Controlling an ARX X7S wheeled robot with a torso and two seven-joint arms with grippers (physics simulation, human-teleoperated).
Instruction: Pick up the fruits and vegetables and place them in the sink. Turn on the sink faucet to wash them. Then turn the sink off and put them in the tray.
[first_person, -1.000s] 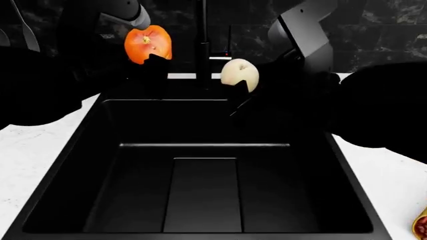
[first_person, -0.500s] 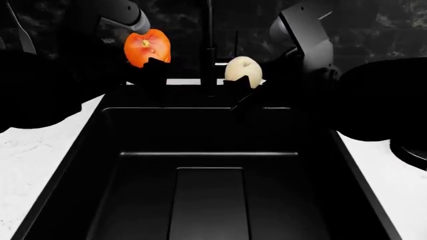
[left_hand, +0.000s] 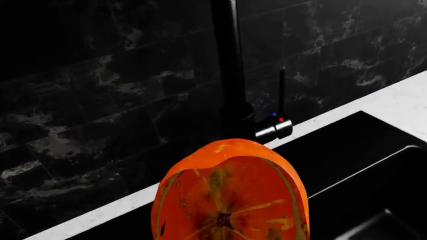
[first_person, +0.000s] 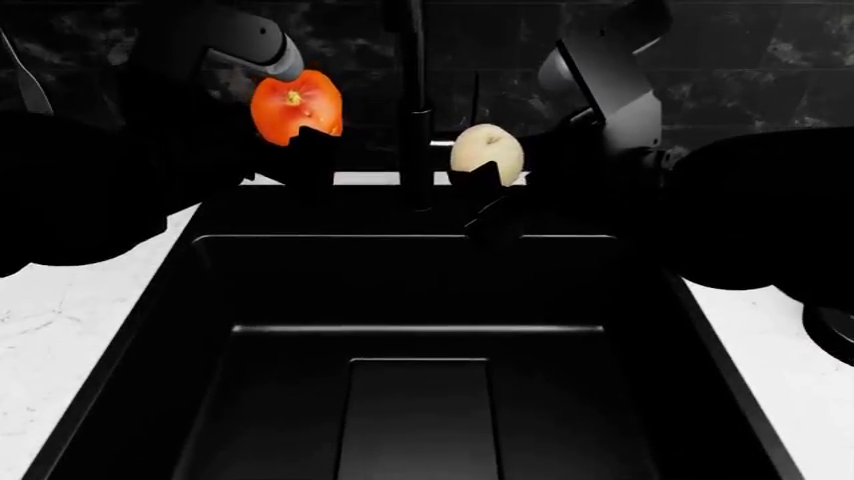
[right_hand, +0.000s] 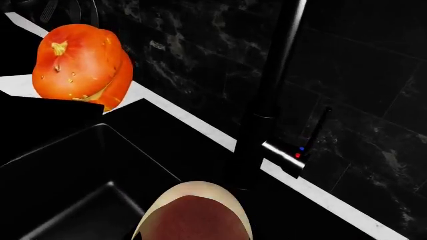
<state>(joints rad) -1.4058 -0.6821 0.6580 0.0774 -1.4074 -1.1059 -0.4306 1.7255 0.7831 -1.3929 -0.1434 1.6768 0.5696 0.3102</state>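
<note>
Head view: my left gripper (first_person: 304, 135) is clamped on the orange-red tomato (first_person: 295, 106), held above the sink's (first_person: 400, 270) back rim. The faucet (first_person: 418, 110) stands between both grippers, lever (left_hand: 275, 127) beside the spout. My right gripper (first_person: 483, 180) is clamped on the cream apple (first_person: 486, 152), also over the back rim.
</note>
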